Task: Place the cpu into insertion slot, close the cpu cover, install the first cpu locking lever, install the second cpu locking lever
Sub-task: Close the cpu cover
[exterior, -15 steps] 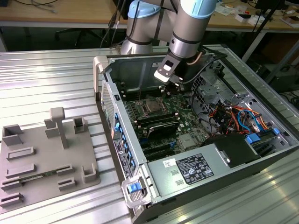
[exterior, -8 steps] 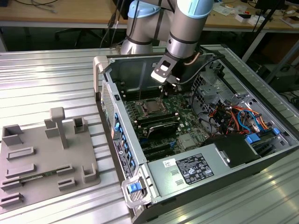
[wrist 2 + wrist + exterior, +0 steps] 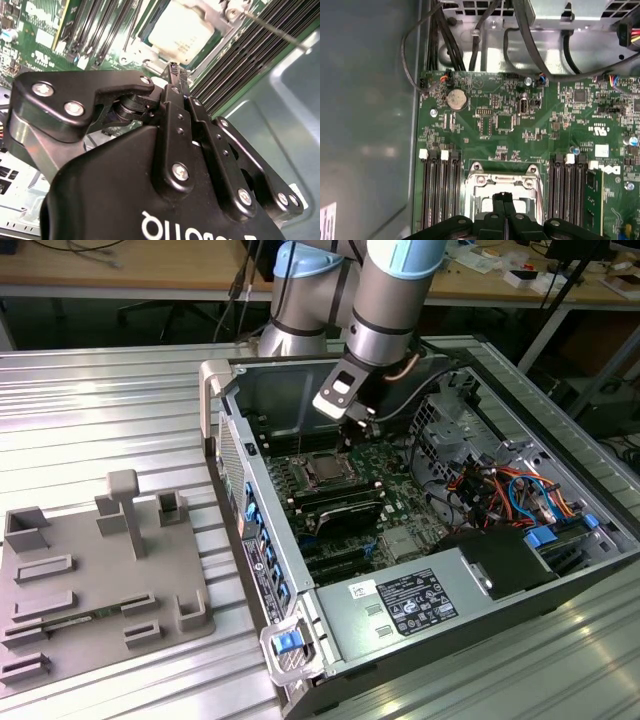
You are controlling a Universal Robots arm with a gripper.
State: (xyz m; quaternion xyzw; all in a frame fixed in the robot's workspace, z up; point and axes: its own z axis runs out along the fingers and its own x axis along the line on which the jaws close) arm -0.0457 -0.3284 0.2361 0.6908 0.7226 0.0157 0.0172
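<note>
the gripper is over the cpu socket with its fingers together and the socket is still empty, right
Not empty. In the second wrist view the cpu already lies in the insertion slot, with its silver top showing. The rest holds: the gripper is over the slot with its fingers together.

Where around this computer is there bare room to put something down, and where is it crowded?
Free: the ribbed table between the grey tray and the far desks, and its strip beside the case at the exterior view's right. Crowded: inside the case, around the cpu slot under the hand, and by the cables.
</note>
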